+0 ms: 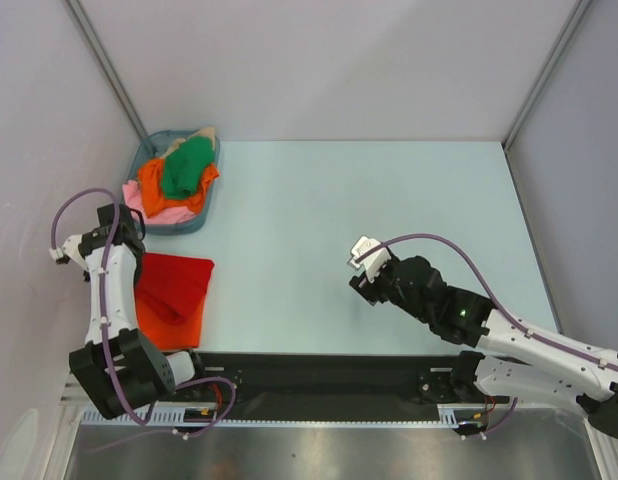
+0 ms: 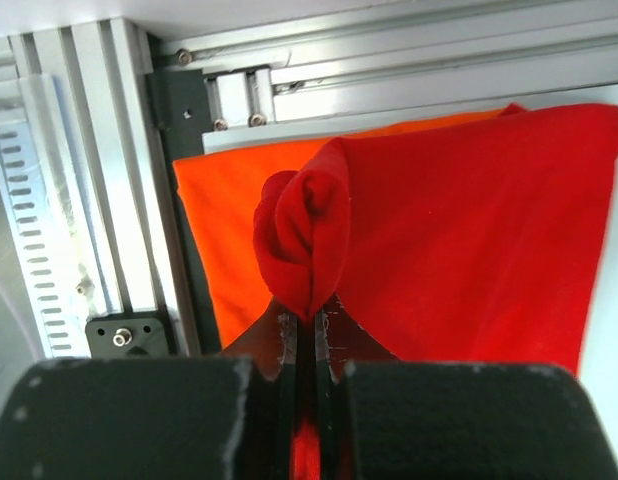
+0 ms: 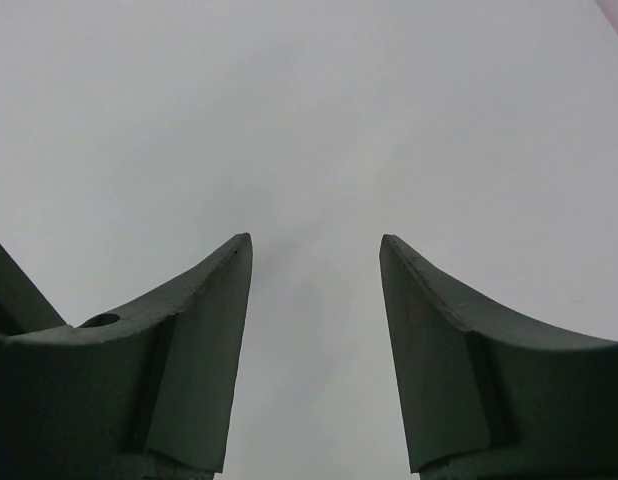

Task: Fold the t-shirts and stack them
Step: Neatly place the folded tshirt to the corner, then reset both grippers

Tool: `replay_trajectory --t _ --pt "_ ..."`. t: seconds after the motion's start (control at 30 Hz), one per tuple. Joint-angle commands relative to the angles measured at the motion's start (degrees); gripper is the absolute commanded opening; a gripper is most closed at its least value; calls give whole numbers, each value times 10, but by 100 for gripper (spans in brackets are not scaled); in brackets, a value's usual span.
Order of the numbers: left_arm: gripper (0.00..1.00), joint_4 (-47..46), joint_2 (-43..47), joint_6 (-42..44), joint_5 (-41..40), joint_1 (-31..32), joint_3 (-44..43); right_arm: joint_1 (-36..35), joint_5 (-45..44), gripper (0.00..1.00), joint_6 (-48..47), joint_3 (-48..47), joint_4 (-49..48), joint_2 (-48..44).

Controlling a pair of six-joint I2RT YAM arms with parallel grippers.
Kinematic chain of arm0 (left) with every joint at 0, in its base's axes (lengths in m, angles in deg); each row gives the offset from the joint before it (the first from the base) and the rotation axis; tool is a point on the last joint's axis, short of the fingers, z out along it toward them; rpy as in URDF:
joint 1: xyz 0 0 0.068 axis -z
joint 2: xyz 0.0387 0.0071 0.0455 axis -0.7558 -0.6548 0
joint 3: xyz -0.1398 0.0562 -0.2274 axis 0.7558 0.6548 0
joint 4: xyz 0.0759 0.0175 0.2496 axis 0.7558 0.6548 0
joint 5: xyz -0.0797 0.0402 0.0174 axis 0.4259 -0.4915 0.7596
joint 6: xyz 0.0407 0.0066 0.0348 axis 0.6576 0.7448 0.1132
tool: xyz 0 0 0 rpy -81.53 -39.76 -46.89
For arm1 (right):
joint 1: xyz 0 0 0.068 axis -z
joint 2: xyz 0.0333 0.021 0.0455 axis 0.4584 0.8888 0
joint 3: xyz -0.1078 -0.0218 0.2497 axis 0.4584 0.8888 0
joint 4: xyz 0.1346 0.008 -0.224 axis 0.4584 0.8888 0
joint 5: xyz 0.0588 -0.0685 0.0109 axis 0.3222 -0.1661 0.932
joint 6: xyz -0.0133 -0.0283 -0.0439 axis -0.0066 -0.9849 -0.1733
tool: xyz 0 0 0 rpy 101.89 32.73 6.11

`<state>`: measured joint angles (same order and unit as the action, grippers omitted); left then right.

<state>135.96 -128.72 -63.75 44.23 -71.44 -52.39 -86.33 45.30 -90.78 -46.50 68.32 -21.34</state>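
In the top view, a blue-grey basket (image 1: 149, 150) sits at about 10 o'clock on the pale desk (image 1: 369, 200). It holds a heap of t-shirts (image 1: 184, 175), green on top of orange, pink and beige. At about 8 o'clock, near the left arm, the red t-shirt (image 1: 177, 282) lies on an orange t-shirt (image 1: 174, 330) that is spread flat.

In the left wrist view, the left end effector (image 2: 311, 322) is pressed together on a bunched fold of the red t-shirt, which puffs up just above the tips. The orange t-shirt shows beneath it toward 10 o'clock, beside the aluminium rail (image 2: 89, 150).

In the right wrist view, the right end effector (image 3: 314, 260) is about half open over bare desk, with nothing between its fingers.

The cloth looks light, limp and soft. It will likely sag from any single pinch and slide over the layer beneath. A hem edge or corner should give a cleaner hold than a mid-panel bunch, ideally with one end effector at each corner.
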Motion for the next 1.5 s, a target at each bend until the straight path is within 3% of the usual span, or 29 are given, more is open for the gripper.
replay_trajectory --t 0.0,0.4,0.47,0.5,0.53,0.6,0.63,0.67,0.8,0.83,0.93,0.97,1.07,1.2,1.27,1.4,1.47 --pt "0 7 29 -5 -1 -14 15 2 7 59 -2 2 -15 -16" --pt "0 11 71 -27 6 -35 69 -3 10 59 -2 2 -11 -27" --pt "4 14 72 -26 4 -40 72 -3 10 59 -1 4 -10 -28" --pt "12 14 74 -23 2 -42 72 -4 9 58 0 4 -10 -29" --pt "34 14 78 -18 -2 -44 71 -4 9 58 0 5 -9 -30" --pt "62 22 98 -17 -27 -45 64 -5 7 58 3 5 -7 -32" --pt "88 22 108 -16 -34 -45 53 -5 8 58 3 5 -8 -33" --pt "99 19 122 -15 -43 -45 45 -6 8 58 4 6 -7 -33" --pt "100 -29 147 52 8 -31 -4 -6 14 59 29 2 -4 -32" --pt "100 -32 136 60 18 -13 -29 -6 16 58 37 4 -8 -32" --pt "100 -41 124 59 37 124 -49 -6 18 59 100 15 -34 -30" --pt "100 -55 127 59 52 199 -43 -5 12 59 127 19 -44 -29" --pt "100 -162 160 79 145 338 22 -7 -13 59 230 43 -84 -34" --pt "100 -372 238 107 266 475 152 -6 -87 60 401 93 -102 -63" --pt "100 -431 277 92 305 534 242 -8 -122 66 460 148 -110 -83" --pt "100 -615 412 24 403 587 407 -12 -156 99 661 274 -126 -173" --pt "100 -688 466 -6 434 607 501 -20 -175 100 714 342 -141 -240"
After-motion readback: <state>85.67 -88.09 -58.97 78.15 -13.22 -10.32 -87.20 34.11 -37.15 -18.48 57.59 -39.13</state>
